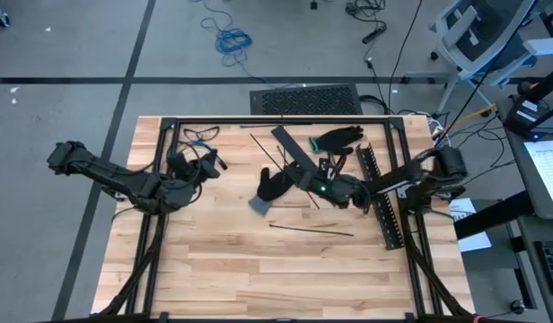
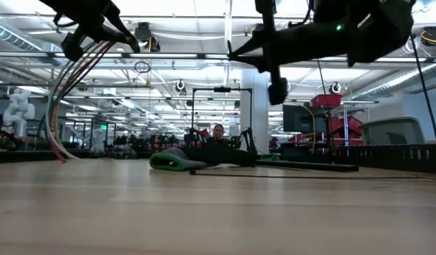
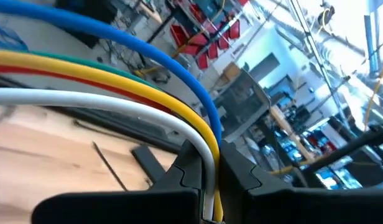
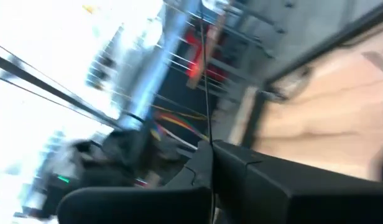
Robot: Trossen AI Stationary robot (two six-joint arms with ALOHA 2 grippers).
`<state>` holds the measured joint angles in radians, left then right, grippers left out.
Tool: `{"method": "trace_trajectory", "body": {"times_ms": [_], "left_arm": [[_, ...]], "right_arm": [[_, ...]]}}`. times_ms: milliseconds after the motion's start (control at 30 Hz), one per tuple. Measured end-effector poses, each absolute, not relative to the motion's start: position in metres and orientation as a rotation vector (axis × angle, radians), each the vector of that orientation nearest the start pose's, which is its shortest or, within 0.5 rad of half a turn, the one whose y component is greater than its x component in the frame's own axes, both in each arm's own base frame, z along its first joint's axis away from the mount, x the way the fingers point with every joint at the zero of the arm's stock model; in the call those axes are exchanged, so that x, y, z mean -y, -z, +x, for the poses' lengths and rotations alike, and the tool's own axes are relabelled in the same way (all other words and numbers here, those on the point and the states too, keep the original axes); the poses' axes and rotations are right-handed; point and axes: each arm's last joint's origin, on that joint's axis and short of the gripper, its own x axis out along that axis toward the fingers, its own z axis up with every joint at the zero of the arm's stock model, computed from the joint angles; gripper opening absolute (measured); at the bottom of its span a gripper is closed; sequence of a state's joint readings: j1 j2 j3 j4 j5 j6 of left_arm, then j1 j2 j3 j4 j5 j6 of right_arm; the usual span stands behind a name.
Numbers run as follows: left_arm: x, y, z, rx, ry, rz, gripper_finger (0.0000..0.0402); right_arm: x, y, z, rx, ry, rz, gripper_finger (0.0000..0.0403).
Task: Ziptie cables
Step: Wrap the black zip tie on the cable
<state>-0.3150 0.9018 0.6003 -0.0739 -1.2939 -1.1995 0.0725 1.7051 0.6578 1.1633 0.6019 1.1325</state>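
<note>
Gripping the cables [image 3: 117, 81] | left claw [image 3: 211, 180] clamped on the bundle, raised above the counter [image 1: 223, 260], well left of the black slotted strip [image 1: 381, 193] | right claw [image 4: 210, 163] pinched on a thin black stick [image 4: 204, 81], just left of that strip

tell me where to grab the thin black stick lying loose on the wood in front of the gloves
Probably near its middle, straight down from above. The thin black stick lies flat on the table, running roughly left to right, so the fingers should straddle it front and back. It sits too low for a sideways pinch.
</note>
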Motion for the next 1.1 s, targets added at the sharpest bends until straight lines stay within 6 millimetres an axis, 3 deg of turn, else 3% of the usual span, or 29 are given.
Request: {"method": "trace_trajectory", "body": {"times_ms": [167, 367, 600, 933, 1100], "left_arm": [[0.033, -0.264, 0.196, 0.37, -0.954, -0.87, 0.0025], [0.033, -0.257, 0.219, 0.441, -0.95, -0.933, 0.0025], [0.034, -0.254, 0.237, 0.517, -0.884, -1.037, 0.0025], [0.031, -0.255, 0.235, 0.624, -0.94, -1.093, 0.0025], [0.026, -0.263, 0.235, 0.74, -0.943, -1.163, 0.0025]], "right_arm": [[-0.008, -0.163, 0.34, 0.592, 0.327, 1.251, 0.0], [-0.018, -0.143, 0.382, 0.605, 0.285, 1.323, 0.0], [-0.007, -0.154, 0.417, 0.644, 0.187, 1.268, 0.0], [0.009, -0.16, 0.418, 0.673, 0.214, 1.215, 0.0], [0.021, -0.179, 0.415, 0.744, 0.258, 1.167, 0.0]]}}
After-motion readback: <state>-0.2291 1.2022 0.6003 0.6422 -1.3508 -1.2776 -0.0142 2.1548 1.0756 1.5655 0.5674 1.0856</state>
